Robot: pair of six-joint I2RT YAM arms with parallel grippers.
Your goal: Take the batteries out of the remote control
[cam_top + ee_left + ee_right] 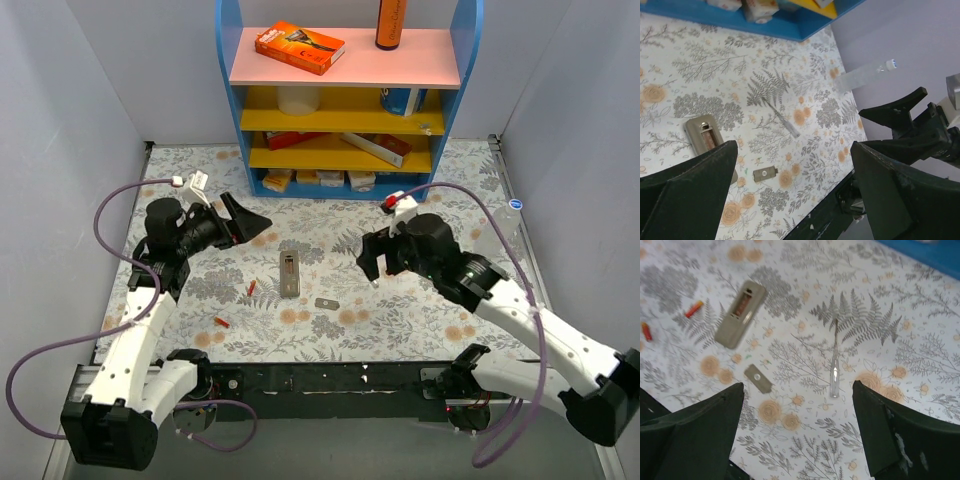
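The grey remote control (289, 275) lies on the floral table between the arms, its open recess facing up and brownish inside. It also shows in the right wrist view (740, 314) and, partly behind a finger, in the left wrist view (705, 136). Two red batteries (251, 288) (221, 322) lie on the table left of it, and both show in the right wrist view (694, 309) (646, 331). My left gripper (252, 219) (795, 190) is open and empty, above and left of the remote. My right gripper (372, 266) (797, 430) is open and empty, to its right.
A small flat grey plate (326, 302) (758, 378) (765, 173) lies right of the remote. A slim clear-handled screwdriver (834, 372) (782, 119) lies nearby. A blue shelf unit (345, 100) stands at the back. A clear bottle (508, 222) stands by the right wall.
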